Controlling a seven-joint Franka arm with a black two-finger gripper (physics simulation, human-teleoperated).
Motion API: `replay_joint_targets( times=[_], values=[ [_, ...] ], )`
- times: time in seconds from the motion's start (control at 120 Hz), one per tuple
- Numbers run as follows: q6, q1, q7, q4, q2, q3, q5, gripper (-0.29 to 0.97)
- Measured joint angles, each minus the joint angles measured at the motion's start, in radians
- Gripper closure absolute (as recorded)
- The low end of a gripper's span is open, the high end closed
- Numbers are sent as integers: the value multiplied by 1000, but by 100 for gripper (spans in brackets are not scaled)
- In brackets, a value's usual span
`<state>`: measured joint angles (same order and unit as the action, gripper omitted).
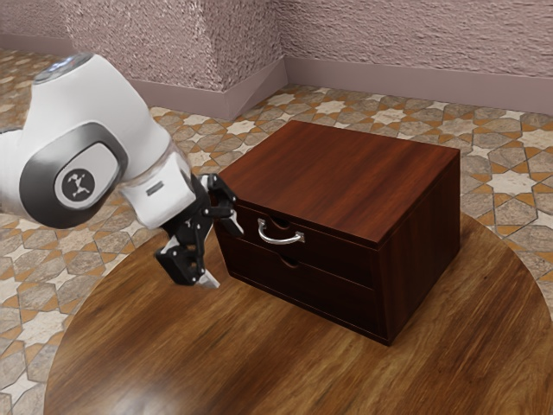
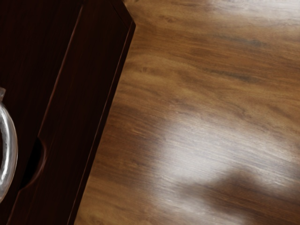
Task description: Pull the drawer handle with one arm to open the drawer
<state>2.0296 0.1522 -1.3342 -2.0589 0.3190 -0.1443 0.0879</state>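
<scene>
A dark wooden cabinet [image 1: 346, 173] with two drawers stands on a round wooden table [image 1: 259, 363]. The top drawer [image 1: 320, 246] carries a curved silver handle [image 1: 280, 233] and its front looks flush with the cabinet. My black gripper [image 1: 223, 253] hangs just off the cabinet's front corner, on the exterior view's left of the handle and apart from it. Its fingers [image 1: 208, 278] are spread open with nothing between them. In the wrist view the drawer front [image 2: 70, 117] runs beside the hand, with part of the silver handle [image 2: 6, 150] at the edge.
The lower drawer [image 1: 302, 290] has a small cut-out grip below the handle. Bare tabletop [image 2: 211, 117] spreads in front of the cabinet. Patterned floor tiles [image 1: 510, 181] and a rough pink wall [image 1: 173, 43] surround the table.
</scene>
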Motion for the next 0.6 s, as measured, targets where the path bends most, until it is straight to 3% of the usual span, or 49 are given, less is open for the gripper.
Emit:
replay_joint_targets(
  times=[0.3,0.6],
  values=[
    [156,2,-99,-7,-69,-3,55,0],
    [213,1,-154,-18,-106,-7,65,0]
  ],
)
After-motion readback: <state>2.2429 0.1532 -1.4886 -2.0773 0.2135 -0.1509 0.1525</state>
